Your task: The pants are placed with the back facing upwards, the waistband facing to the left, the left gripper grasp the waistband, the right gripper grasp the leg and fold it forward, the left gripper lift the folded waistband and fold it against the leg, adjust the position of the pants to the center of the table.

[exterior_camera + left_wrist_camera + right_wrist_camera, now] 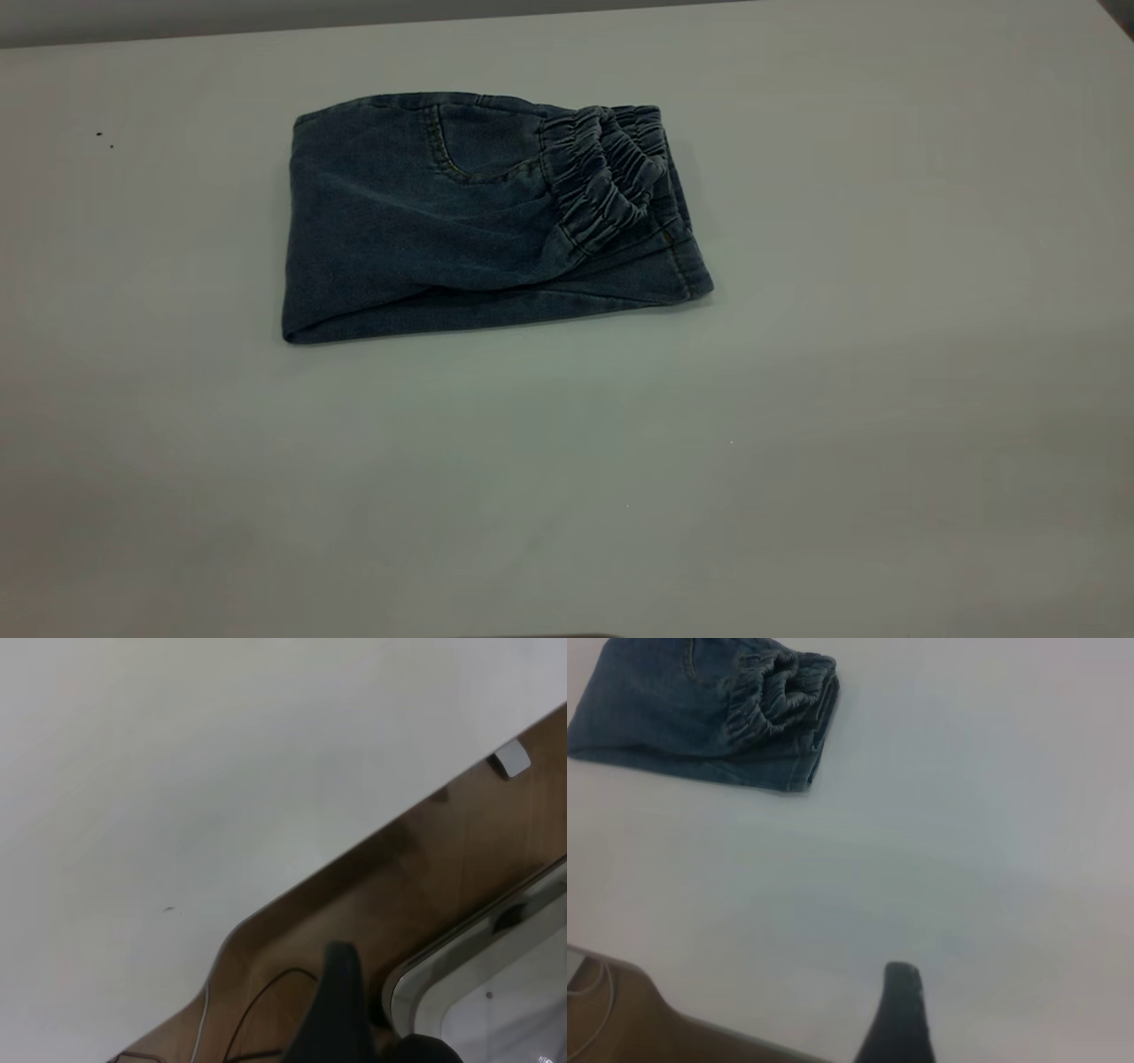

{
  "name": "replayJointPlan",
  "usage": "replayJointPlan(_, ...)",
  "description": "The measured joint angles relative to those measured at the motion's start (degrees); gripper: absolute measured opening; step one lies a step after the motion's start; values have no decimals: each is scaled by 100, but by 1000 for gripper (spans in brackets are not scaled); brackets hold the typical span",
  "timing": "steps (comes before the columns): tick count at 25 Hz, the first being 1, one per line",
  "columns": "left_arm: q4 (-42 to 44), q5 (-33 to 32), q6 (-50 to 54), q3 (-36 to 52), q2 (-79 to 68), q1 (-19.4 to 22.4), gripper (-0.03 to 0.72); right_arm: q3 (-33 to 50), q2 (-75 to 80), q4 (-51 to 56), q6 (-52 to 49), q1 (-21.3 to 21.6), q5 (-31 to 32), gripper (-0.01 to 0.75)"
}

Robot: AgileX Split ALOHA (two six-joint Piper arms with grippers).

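1. The white surface (797, 425) fills the exterior view; neither arm appears in that view.
2. The denim shorts (425, 239) lie folded into a compact rectangle on the far half of the surface, a little left of its middle in the exterior view, touching no tool.
3. The top layer of the bundle shows a stitched front pocket (483, 146); a lower layer sticks out along the near edge and ends in a stitched leg hem (687, 266) at the right corner.
4. The gathered elastic waistband (607, 164) lies doubled over at the right end of the bundle, its ruched folds bunched on top of the leg fabric.
5. The left tool (341, 1014) is drawn back beyond the surface's edge, over a brown wooden floor (425, 877) with thin cables (257, 1001) lying on it. Only one dark finger shows in the left wrist view, so whether it is wide or narrow cannot be told.
6. The right tool (902, 1019) hangs above bare surface near its edge, well apart from the shorts, which sit far off in the right wrist view. Again a single dark finger shows, and its spread cannot be told.
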State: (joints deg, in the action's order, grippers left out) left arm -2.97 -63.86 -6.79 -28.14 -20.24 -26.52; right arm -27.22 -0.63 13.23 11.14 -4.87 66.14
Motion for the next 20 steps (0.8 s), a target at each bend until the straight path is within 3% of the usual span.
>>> replayJointPlan(3,-12,4,-2,0,157,149,586,0,0,0,0,0,0,545)
replayJointPlan(8,-19,4,-14,0,1115,1579,586,0,0,5,0,229,0,545)
replayJointPlan(11,-19,-27,-14,0,1839,2105,586,0,0,5,0,507,0,545)
replayJointPlan(15,-19,-101,-14,0,2125,2435,586,0,0,5,0,744,0,542)
replayJointPlan(20,-19,-108,-14,0,2130,2491,586,0,0,10,0,769,0,526)
